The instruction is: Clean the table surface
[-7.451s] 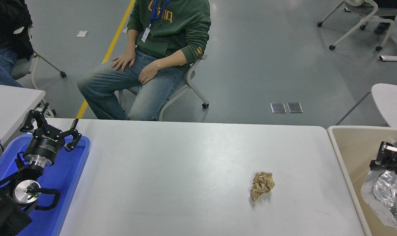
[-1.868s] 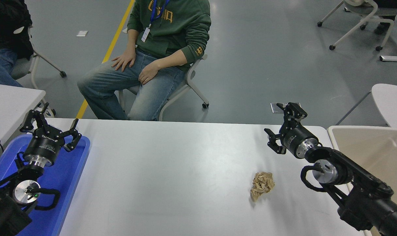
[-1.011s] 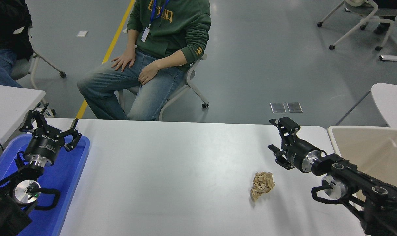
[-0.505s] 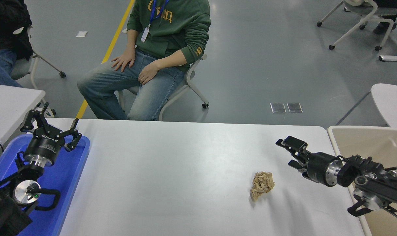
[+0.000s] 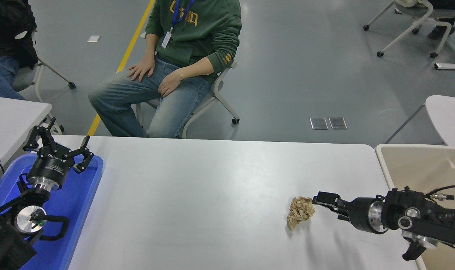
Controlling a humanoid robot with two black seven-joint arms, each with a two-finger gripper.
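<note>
The white table surface [image 5: 212,187] fills the middle of the head view. A crumpled brown paper wad [image 5: 300,212] lies on it at the right, toward the near edge. My right gripper [image 5: 327,206] comes in low from the right and points left at the wad. It is open and empty, with its fingertips [image 5: 322,197] just right of the wad, close to it or just touching. My left gripper [image 5: 56,149] is open and parked over the blue tray [image 5: 79,195] at the lower left.
A beige plastic bin [image 5: 419,165] stands against the table's right end, behind my right arm. A person in a green hoodie [image 5: 193,33] sits at the far side. A second white table [image 5: 9,112] is at the left and a tabletop corner [image 5: 449,116] at the right.
My right arm left the beige bin, swung over the table's far right, then dropped low and toward the near edge, level with the paper wad. The wad and left arm have not moved.
</note>
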